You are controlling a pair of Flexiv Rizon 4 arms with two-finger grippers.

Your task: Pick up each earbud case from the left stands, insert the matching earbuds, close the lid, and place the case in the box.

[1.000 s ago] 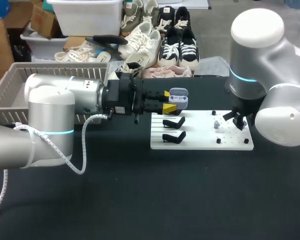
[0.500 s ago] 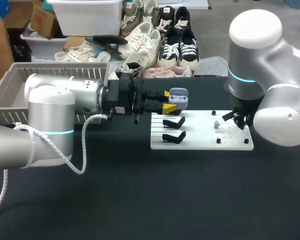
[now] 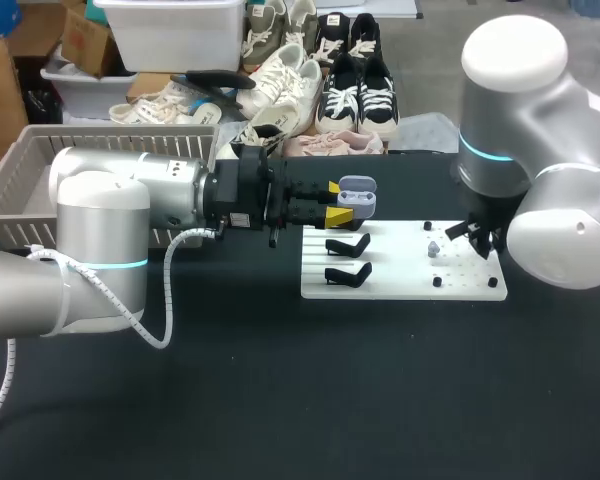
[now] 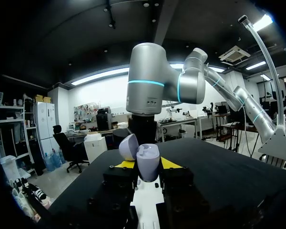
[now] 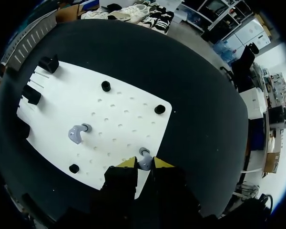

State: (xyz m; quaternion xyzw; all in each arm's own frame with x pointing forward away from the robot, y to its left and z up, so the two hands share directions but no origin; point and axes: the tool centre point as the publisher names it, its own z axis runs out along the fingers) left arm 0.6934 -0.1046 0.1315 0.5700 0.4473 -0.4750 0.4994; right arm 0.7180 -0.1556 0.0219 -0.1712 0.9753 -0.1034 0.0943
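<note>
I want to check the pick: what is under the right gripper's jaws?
A grey earbud lies on the white board, between the slightly parted jaws of the right gripper. Its near part is covered by them.

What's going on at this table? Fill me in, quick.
The left gripper holds an open earbud case above the stand end of the white board. The two black stands beneath it are empty. The right gripper is down at the board's other end, right at a lavender earbud. A second earbud lies on the board nearby.
</note>
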